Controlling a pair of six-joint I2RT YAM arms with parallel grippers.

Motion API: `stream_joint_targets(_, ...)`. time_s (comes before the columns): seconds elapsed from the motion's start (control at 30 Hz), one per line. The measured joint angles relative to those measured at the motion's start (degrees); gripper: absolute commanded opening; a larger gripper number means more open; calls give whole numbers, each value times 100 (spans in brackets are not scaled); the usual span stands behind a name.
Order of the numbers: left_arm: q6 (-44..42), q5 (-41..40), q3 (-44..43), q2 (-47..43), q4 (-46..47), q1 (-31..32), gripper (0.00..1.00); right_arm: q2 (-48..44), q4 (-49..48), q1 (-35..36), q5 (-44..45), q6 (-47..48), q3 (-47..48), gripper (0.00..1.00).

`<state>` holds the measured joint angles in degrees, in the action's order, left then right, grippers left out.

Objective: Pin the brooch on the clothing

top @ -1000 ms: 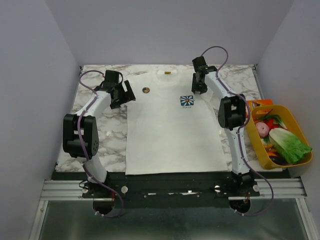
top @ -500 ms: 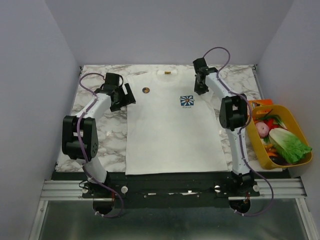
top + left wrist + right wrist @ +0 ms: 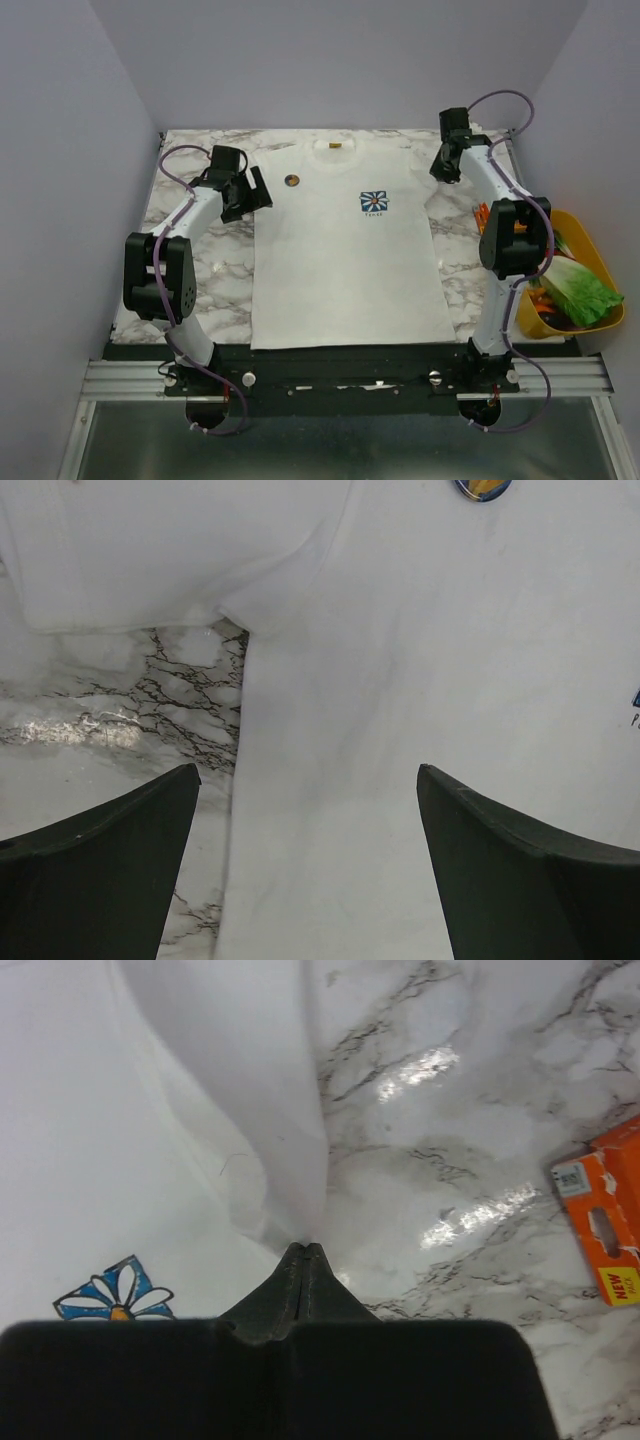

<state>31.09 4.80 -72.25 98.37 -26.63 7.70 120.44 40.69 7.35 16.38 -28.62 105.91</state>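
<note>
Pinching the clothing (image 3: 340, 270) by its sleeve w/ my right jaws, shut tight; left jaws spread, empty. The brooch (image 3: 292, 180) lies on the chest, 9 o'clock from the flower print (image 3: 375, 202). Risk: tugging fabric toward 3 o'clock shifts it.

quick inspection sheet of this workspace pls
surface: marble table
job's things: T-shirt spread flat; brooch on its chest, apart from the flower print
clutter: yellow basket of vegetables and orange packet, at the right edge
claws: left claw open over one sleeve edge; right claw shut on the other sleeve
cables: purple cables loop along both arms
surroundings: plain grey walls
</note>
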Motion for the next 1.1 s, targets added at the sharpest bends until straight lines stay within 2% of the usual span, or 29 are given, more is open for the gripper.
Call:
stream_joint_targets(0.37,-28,0,107,-118,17,70,99,-138,-354,-844,-343,-551,-1585,1)
stream_joint_targets(0.6,-31,0,175,-236,42,96,99,-343,-498,-1008,-553,-654,-1834,6)
stream_joint_targets(0.63,-31,-2,192,-249,44,101,99,-367,-509,-1010,-566,-649,-1834,9)
stream_joint_targets(0.73,-46,-2,229,-273,42,101,99,-459,-549,-1014,-645,-603,-1834,40)
stream_joint_targets(0.77,-50,-2,232,-278,42,101,99,-487,-564,-1016,-662,-573,-1834,61)
stream_joint_targets(0.83,-68,-4,234,-284,42,101,99,-568,-592,-1016,-686,-518,-1834,80)
stream_joint_targets(0.87,-72,-4,234,-293,42,101,99,-621,-612,-1016,-684,-468,-1836,94)
stream_joint_targets(0.93,-96,-9,243,-332,37,101,99,-798,-678,-1016,-693,-382,-1891,100)
stream_joint_targets(1.1,-131,-31,243,-470,35,101,99,-1316,-767,-1019,-787,-221,-1998,100)
